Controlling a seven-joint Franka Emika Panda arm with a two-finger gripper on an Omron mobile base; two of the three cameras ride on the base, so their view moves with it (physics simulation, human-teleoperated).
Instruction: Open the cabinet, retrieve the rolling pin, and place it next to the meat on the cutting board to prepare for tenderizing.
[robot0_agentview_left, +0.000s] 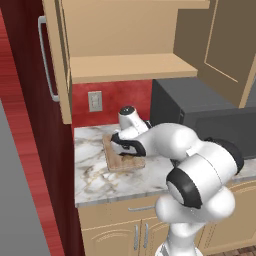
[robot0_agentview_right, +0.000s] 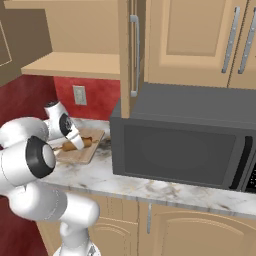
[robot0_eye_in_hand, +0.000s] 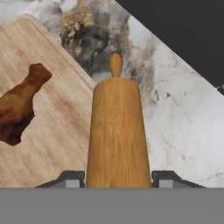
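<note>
1. Your cabinet (robot0_agentview_left: 125, 65) hangs open above the desk (robot0_agentview_left: 100, 182).
2. The cutting board (robot0_eye_in_hand: 52, 131) lies near the desk's back edge.
3. Your end effector (robot0_eye_in_hand: 118, 177) clamps the rolling pin (robot0_eye_in_hand: 117, 131) over the board's edge.
4. The meat (robot0_eye_in_hand: 19, 107) sits on the board beside the pin.

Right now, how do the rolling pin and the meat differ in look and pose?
The rolling pin is a smooth, light-brown wooden cylinder with a knob handle; the meat is a dark-brown, lumpy drumstick. The rolling pin sits between the fingers of the gripper, its far end over the edge of the cutting board; the meat lies free on the board. In the hand view the pin looks larger. Both are over the board, apart.
</note>
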